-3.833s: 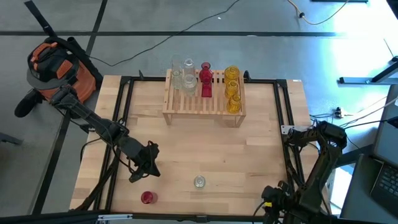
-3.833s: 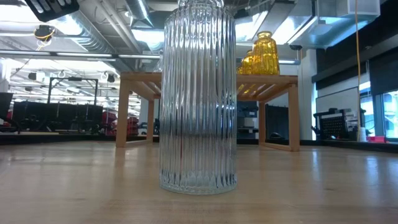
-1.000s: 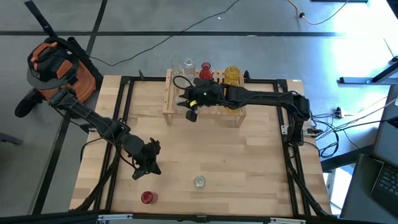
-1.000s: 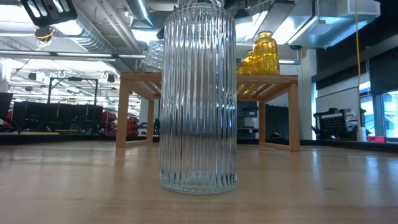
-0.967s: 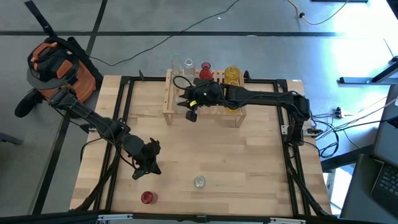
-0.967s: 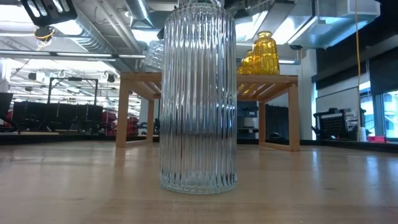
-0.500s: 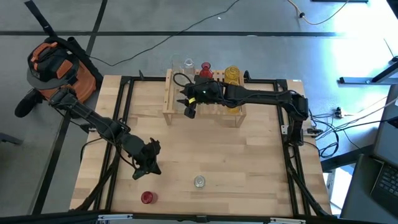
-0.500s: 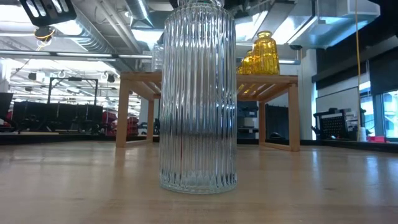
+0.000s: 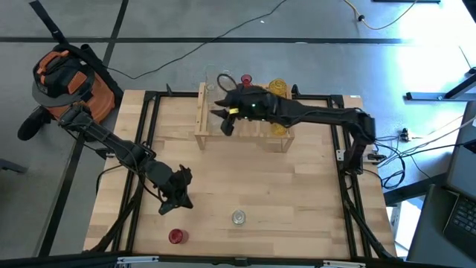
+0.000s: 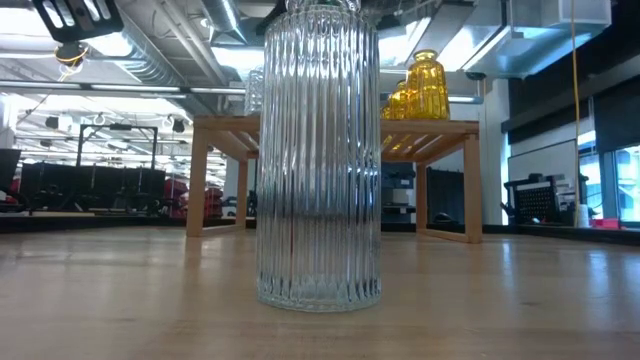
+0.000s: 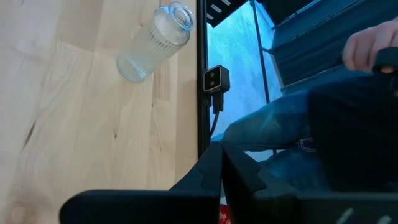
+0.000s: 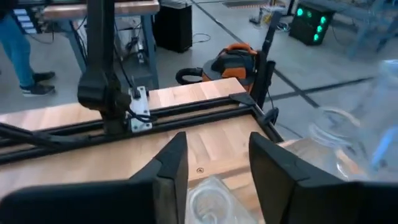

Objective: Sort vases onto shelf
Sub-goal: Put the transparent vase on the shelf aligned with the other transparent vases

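Hovering w/ its fingers parted around a clear vase (image 12: 208, 202) on the shelf (image 9: 202, 123), the right gripper (image 9: 227, 123) risks knocking neighbouring clear vases (image 9: 223, 80) over; left gripper (image 9: 175, 195) sits closed, empty, near the table's (image 9: 297, 201) front.

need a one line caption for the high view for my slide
Right gripper reaches over the shelf of vases while the left gripper waits near a red vase and clear vase.
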Robot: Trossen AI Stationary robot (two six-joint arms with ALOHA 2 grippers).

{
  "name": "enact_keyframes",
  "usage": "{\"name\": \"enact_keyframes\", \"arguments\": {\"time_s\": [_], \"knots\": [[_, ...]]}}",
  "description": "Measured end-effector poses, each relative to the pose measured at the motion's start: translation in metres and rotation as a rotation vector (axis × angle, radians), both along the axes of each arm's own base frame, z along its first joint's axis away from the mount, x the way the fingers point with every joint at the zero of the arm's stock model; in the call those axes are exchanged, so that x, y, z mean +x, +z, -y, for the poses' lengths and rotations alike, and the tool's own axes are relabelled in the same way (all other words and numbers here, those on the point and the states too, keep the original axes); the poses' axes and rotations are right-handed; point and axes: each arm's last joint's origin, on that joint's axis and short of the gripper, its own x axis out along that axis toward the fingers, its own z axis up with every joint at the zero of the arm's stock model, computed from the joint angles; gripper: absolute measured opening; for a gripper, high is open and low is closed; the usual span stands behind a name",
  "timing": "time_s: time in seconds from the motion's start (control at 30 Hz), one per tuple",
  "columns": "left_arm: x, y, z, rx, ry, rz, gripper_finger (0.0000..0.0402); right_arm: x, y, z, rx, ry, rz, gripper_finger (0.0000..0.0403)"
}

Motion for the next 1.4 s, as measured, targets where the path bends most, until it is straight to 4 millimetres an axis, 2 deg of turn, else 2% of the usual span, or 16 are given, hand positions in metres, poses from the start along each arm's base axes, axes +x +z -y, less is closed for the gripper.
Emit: {"name": "enact_keyframes", "arguments": {"time_s": [0.1,0.17,0.23,0.37,0.5,0.67,0.8,1.17,1.4], "knots": [[0.0,0.0,-0.001,0.01,0.017,0.004,0.0,-0.012,0.009,-0.013,0.04,-0.067,-0.041,0.0078],[0.001,0.0,-0.001,0.03,0.024,0.017,0.0,-0.016,0.007,-0.024,0.047,-0.079,-0.091,0.003],[0.001,0.0,-0.001,0.052,0.028,0.03,0.0,-0.018,0.003,-0.034,0.07,-0.073,-0.139,0.001],[0.002,0.0,-0.003,0.086,0.022,0.054,0.0,-0.015,-0.012,-0.048,0.088,-0.12,-0.218,0.0007],[0.002,-0.001,-0.004,0.088,0.022,0.05,0.0,-0.009,-0.028,-0.045,0.06,-0.248,-0.259,0.0004],[0.001,0.0,-0.002,0.079,0.01,0.047,0.0,-0.011,-0.03,-0.042,0.066,-0.335,-0.265,0.0001],[0.0,-0.001,0.0,0.079,0.002,0.046,0.0,-0.012,-0.031,-0.043,0.071,-0.327,-0.278,0.0],[0.0,-0.001,0.0,0.079,0.002,0.042,0.0,0.005,-0.054,-0.044,0.124,-0.265,-0.299,0.0],[-0.001,-0.001,0.001,0.078,-0.004,0.044,0.0,0.013,-0.054,-0.034,0.125,-0.258,-0.231,0.0]]}}
